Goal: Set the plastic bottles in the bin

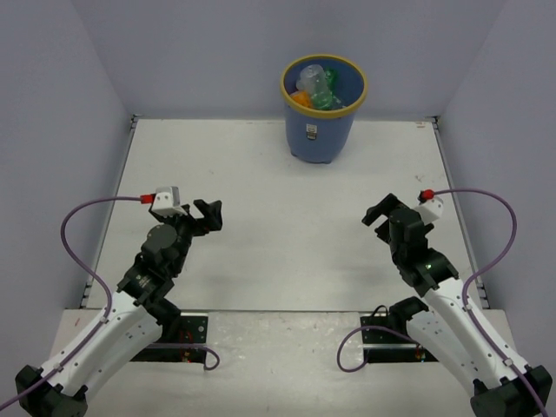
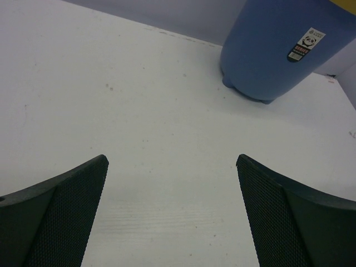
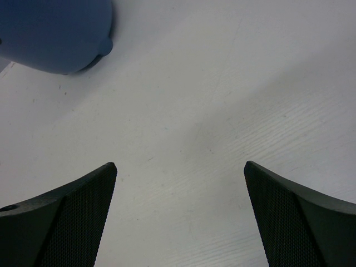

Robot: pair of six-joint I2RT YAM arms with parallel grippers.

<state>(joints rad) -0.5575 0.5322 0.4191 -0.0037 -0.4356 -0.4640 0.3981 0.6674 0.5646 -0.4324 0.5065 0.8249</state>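
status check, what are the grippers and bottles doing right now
Left gripper open, empty. Right gripper open, empty. Bottles piled in the bin, none visible outside it. Nothing blocking either arm.

I count one bin (image 1: 320,143) on one surface (image 1: 261,191), with one white label (image 1: 312,132) on its wall. Inside it I can pick out three bottles for certain: one clear bottle (image 1: 311,78), one green bottle (image 1: 326,94) and one orange bottle (image 1: 300,100). The heap is too small to count further. I have two arms, a left end effector (image 1: 208,215) and a right end effector (image 1: 380,213), two fingers (image 2: 55,217) on each, and two purple cables (image 1: 78,234).
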